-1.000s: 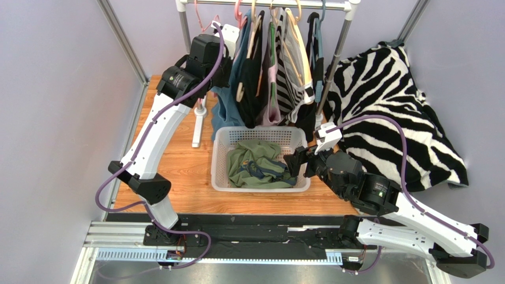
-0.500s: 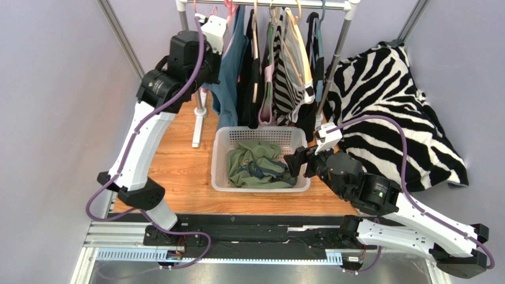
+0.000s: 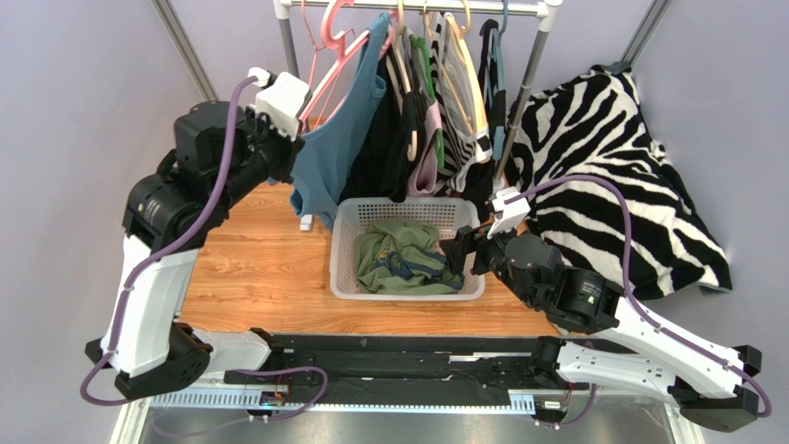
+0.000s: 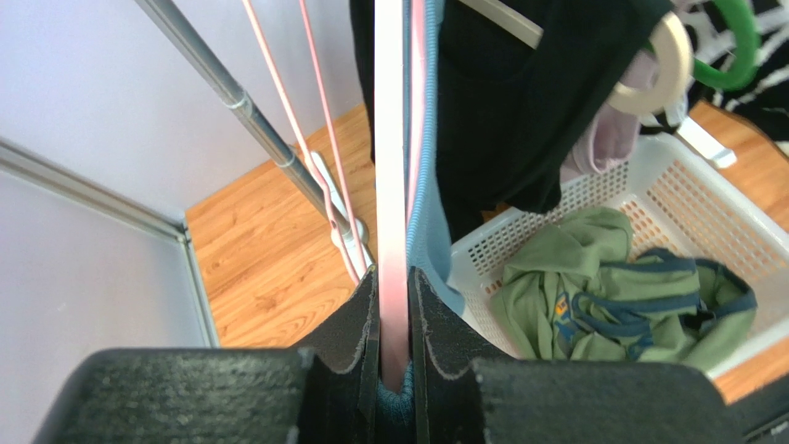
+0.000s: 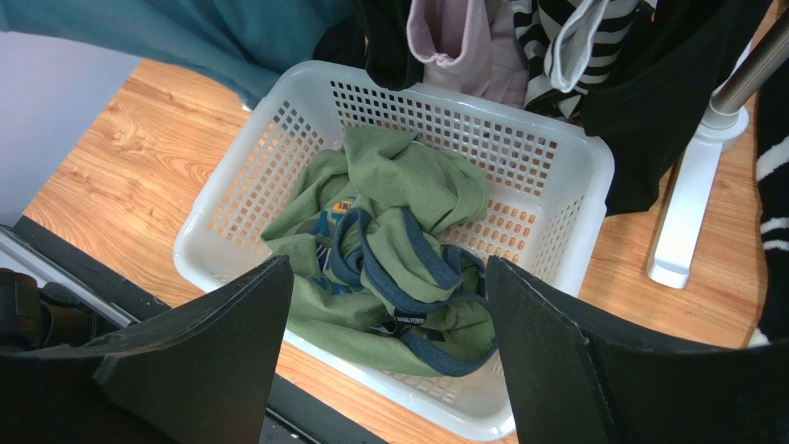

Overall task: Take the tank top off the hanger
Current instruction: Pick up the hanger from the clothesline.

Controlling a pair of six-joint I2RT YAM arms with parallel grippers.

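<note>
Left arm (image 3: 167,213) is reaching up and out over the left side of the bench (image 3: 250,264). Left jaws are clamping shut on the pink hanger (image 4: 392,231); the wrist view shows the pink bar running straight up from between the two black fingers (image 4: 344,338), with a fold of teal cloth pinched in alongside it.

The tank top (image 3: 338,153), teal-blue, is hanging on that pink hanger at the left end of the clothes rail (image 3: 463,7). It is slanting down and to the left, drawn away from the other garments, its lower hem dangling just beyond the far left corner of the white basket (image 3: 344,277). The hanger's hook is sitting up by the rail; whether it is resting on the rail cannot be told from here. A thin pink wire hanger (image 4: 310,139) is showing just left of it.

Right arm (image 3: 593,305) is stretching in low from the right. Right jaws are standing wide open with nothing between them, hovering at the basket's right rim; the wrist view is looking down between both fingers (image 5: 213,361) straight into the basket.

A crumpled green garment (image 5: 398,240) with blue trim is lying in the basket. A black garment (image 4: 528,111) and striped pieces are hanging on the rail to the right of the tank top. A zebra-print cloth (image 3: 602,157) is lying heaped at the right side of the bench.
</note>
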